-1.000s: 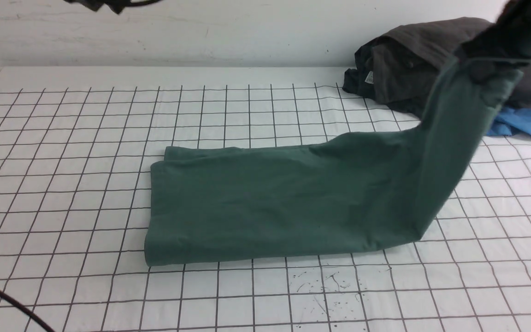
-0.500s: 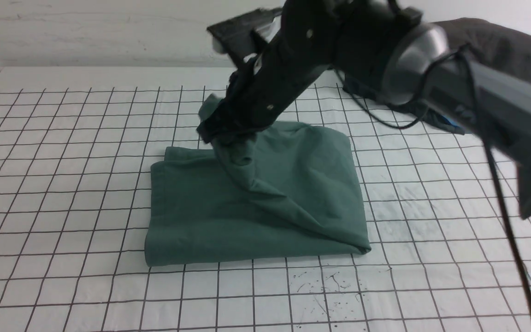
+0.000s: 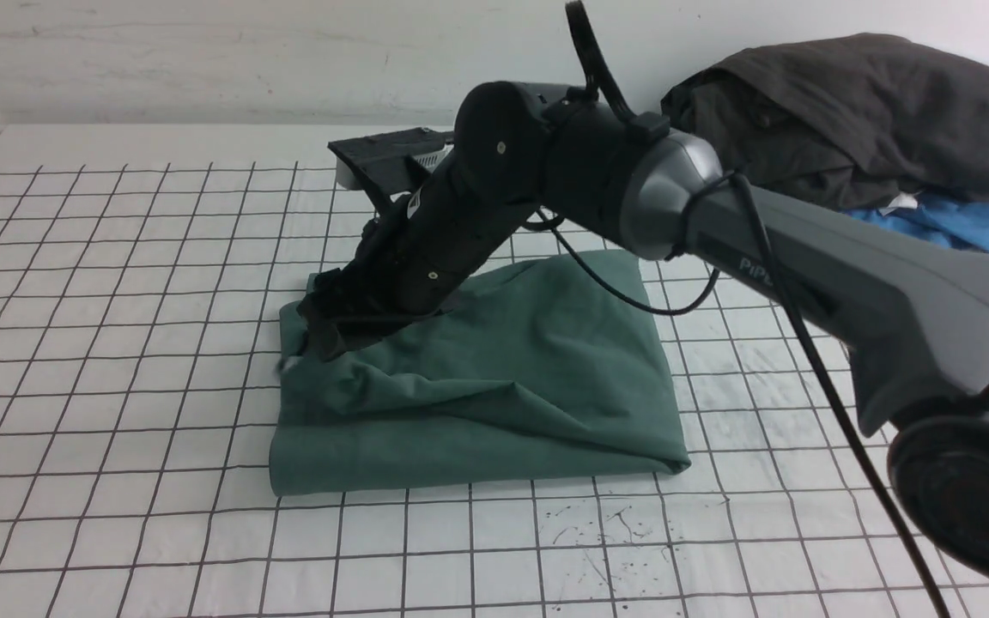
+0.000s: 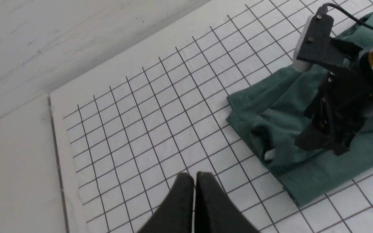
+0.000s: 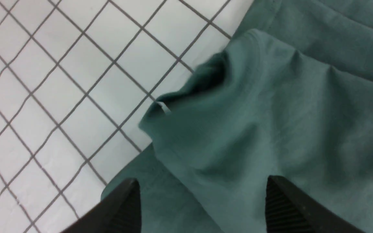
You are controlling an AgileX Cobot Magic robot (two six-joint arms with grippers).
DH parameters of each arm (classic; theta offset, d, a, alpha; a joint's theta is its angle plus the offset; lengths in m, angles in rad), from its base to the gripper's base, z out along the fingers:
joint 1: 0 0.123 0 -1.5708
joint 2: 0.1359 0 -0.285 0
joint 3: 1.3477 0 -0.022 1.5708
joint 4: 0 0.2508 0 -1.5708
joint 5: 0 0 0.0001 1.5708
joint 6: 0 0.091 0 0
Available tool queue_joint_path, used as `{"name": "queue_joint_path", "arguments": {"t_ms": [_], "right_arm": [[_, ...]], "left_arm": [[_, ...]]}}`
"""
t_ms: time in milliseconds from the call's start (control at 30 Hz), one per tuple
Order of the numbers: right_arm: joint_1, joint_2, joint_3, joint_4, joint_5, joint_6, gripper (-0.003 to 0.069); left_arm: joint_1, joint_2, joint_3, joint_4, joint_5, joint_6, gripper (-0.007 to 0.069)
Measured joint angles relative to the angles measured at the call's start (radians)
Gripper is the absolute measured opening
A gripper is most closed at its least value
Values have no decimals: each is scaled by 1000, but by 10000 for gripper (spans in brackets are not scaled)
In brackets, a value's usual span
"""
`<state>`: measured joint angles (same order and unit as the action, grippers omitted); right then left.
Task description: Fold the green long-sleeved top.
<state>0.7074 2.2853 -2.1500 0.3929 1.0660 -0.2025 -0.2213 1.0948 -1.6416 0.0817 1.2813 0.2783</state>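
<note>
The green long-sleeved top point(image 3: 503, 386) lies folded into a rough rectangle in the middle of the gridded table cover, its upper layer rumpled toward the left edge. My right gripper point(image 3: 318, 339) reaches across it and hovers at that left edge. In the right wrist view the right gripper point(image 5: 202, 194) stands open just above the green top point(image 5: 270, 113), holding nothing. A small white label point(image 5: 163, 108) peeks out at the fold's corner. In the left wrist view my left gripper point(image 4: 194, 176) is shut and empty over bare grid, left of the green top point(image 4: 270, 106). The front view does not show the left arm.
A heap of dark grey garments point(image 3: 855, 112) sits at the back right, with a bright blue garment point(image 3: 958, 223) under its edge. The white gridded cover point(image 3: 117, 343) spans the table, with ink scribbles point(image 3: 597, 524) in front of the top. A wall runs behind.
My right arm carried the top's raised right end over to the left and laid it on the rest. Its jaws then opened and let go of the cloth.
</note>
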Motion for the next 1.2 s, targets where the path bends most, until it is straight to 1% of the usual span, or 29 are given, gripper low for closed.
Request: {"name": "queue_joint_path", "arguments": {"t_ms": [100, 133, 200, 267, 300, 367, 400, 433, 500, 533, 567, 600, 667, 767, 967, 1067, 1200], "right_arm": [[0, -11, -6, -46, 43, 7, 496], [0, -11, -8, -94, 58, 18, 484], [-1, -1, -8, -121, 59, 32, 445], [-1, 22, -8, -119, 54, 43, 384], [0, 37, -8, -109, 53, 45, 342], [9, 76, -8, -87, 51, 46, 228], [9, 76, -8, -85, 51, 46, 219], [16, 98, -7, -76, 51, 46, 153], [21, 109, -6, -68, 51, 45, 67], [21, 109, -6, -68, 52, 45, 59], [22, 109, -11, -68, 56, 45, 17], [21, 107, -19, -67, 63, 44, 3], [19, 103, -31, -67, 80, 44, -6], [14, 71, -78, -71, 158, 24, -11], [10, -77, -122, -83, 185, -25, -11], [8, -141, -132, -96, 188, -34, -11], [8, -133, -135, -128, 192, -36, -11]], "left_arm": [[0, -65, 52, 1, 0, -11, -8], [0, -123, 100, 4, 0, -16, -8], [0, -189, 160, 5, 0, -23, -8], [0, -255, 225, 7, 0, -34, -8], [0, -291, 264, 7, 0, -43, -8], [0, -374, 363, 8, 0, -74, -8], [0, -388, 380, 8, 0, -81, -8], [0, -428, 433, 8, 0, -100, -8], [0, -500, 522, 11, 0, -138, -8], [0, -507, 530, 12, 0, -141, -8], [0, -569, 608, 19, 0, -167, -8], [0, -609, 647, 24, 0, -181, -8], [0, -658, 684, 26, 0, -192, -8], [0, -815, 792, 27, 0, -206, -8], [0, -999, 872, 26, -12, -247, -8], [0, -1043, 900, 26, -18, -278, -8], [0, -1054, 911, 26, -21, -316, -8]]}}
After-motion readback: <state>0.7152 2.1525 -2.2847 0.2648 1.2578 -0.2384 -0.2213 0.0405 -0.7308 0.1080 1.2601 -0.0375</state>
